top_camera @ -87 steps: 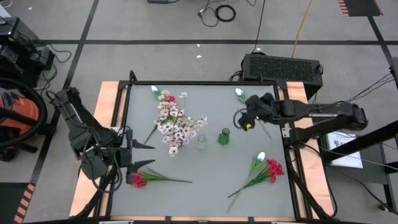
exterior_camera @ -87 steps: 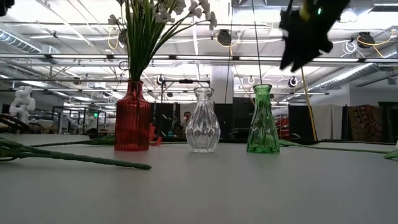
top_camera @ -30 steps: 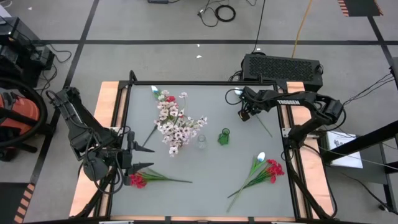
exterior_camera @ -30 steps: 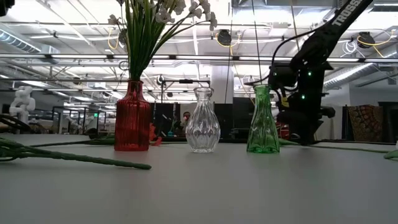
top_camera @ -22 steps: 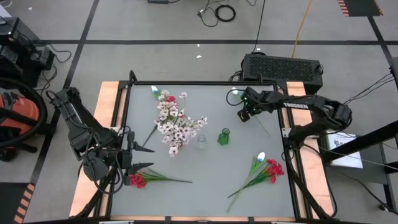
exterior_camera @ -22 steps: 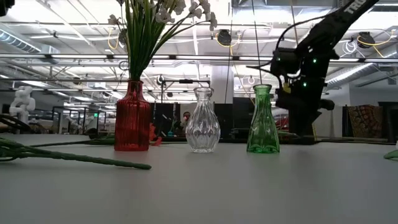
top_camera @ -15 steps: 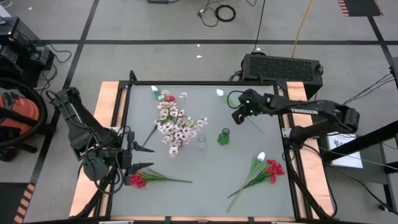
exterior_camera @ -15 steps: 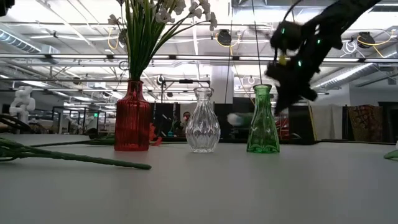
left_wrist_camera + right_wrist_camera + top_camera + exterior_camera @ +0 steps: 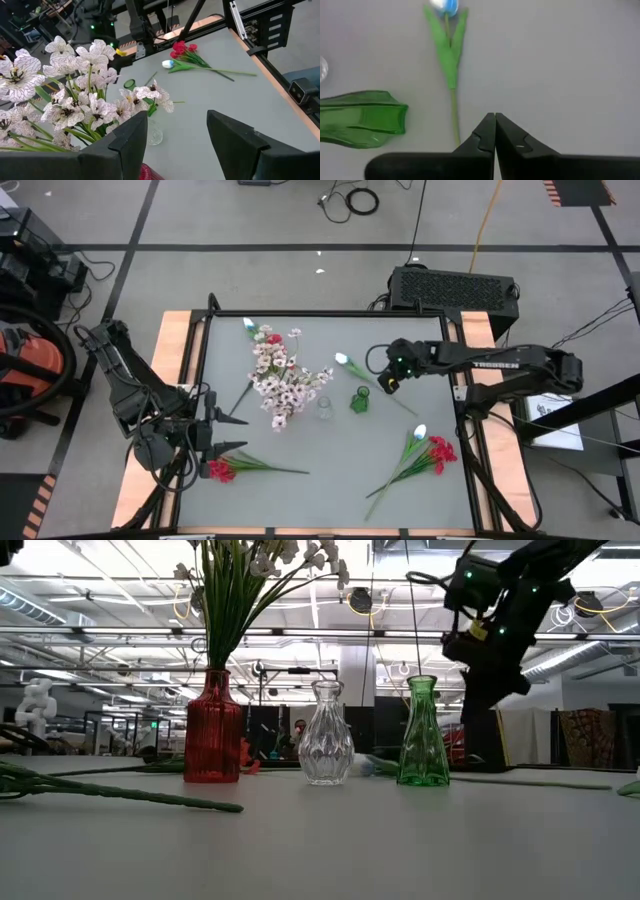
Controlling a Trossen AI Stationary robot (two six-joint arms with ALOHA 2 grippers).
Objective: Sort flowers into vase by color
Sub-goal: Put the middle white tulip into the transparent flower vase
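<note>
Pinkish-white blossom sprigs (image 9: 283, 380) stand bunched upright in the red vase (image 9: 212, 730) left of centre. A white tulip bud (image 9: 342, 360) on a thin green stem lies flat at one o'clock, beside the green vase (image 9: 360, 400). A red sprig (image 9: 222, 470) lies at seven o'clock; red blooms (image 9: 440, 452) with another white bud (image 9: 420, 432) lie at four o'clock.

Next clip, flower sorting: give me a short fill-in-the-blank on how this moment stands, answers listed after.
1. The pinkish-white blossoms stand in the ___ vase.
2. The right gripper has its fingers ___ beside a white tulip's stem.
3. The clear vase holds ___ flowers.
4. The left gripper waits with its fingers ___.

Missing words: red; shut; no; open
</note>
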